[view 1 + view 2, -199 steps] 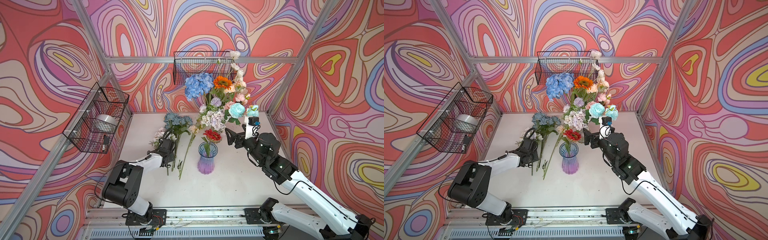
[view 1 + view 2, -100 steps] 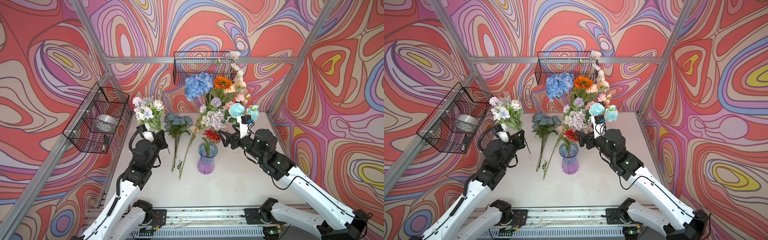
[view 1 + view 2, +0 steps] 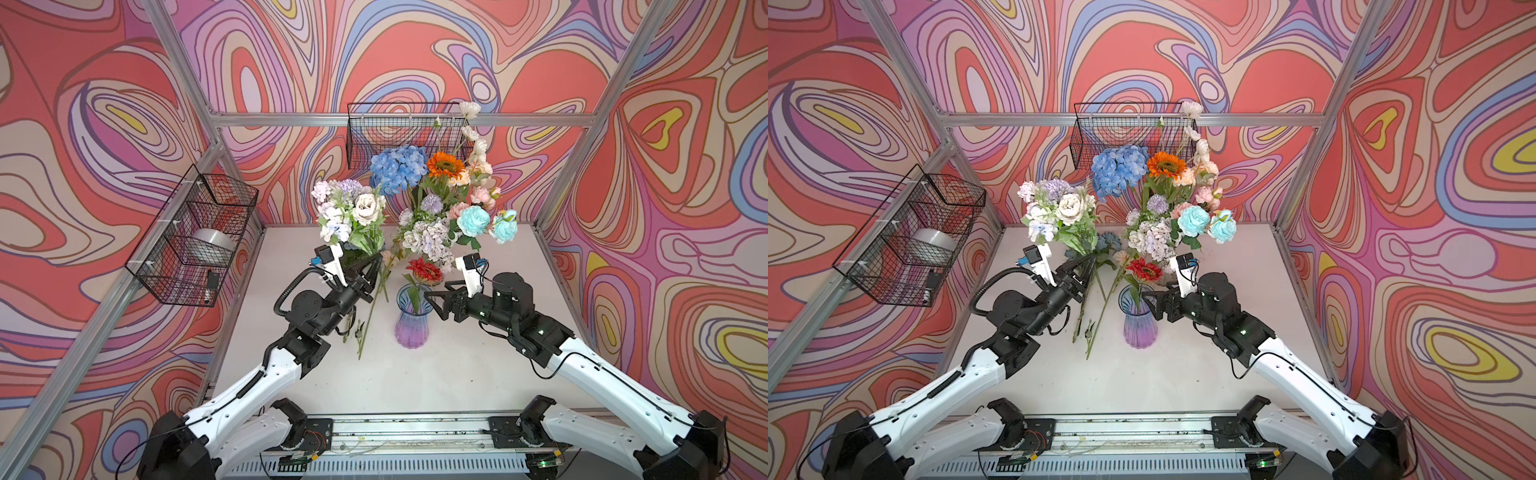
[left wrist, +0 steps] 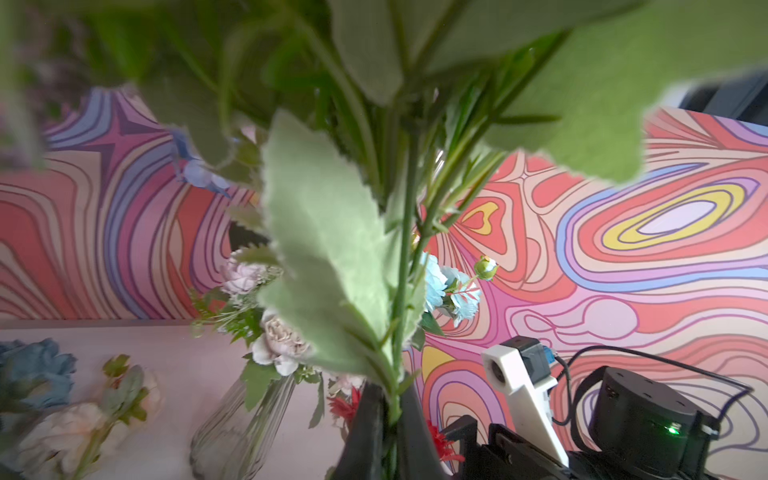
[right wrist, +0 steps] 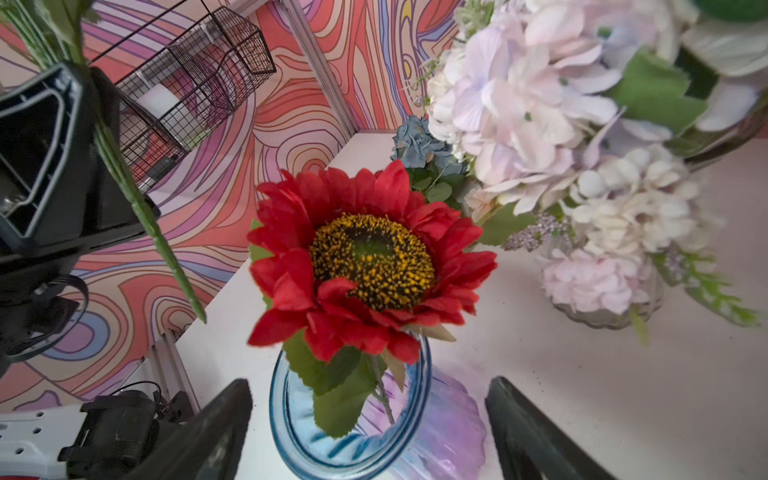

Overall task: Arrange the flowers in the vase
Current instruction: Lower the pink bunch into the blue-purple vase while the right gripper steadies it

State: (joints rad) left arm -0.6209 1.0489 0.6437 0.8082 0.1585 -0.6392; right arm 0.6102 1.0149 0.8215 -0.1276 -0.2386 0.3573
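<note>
One pastel bouquet (image 3: 349, 208) is clamped by its stems in our left gripper (image 3: 375, 262); our right gripper (image 3: 435, 291) gapes wide beside the vase (image 3: 409, 328).

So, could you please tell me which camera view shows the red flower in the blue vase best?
The right wrist view: the red flower fills the middle, sharp, with petals and yellow-speckled centre clear. Both top views show it whole but small. The left wrist view catches only blurred petal tips beside the left gripper.
</note>
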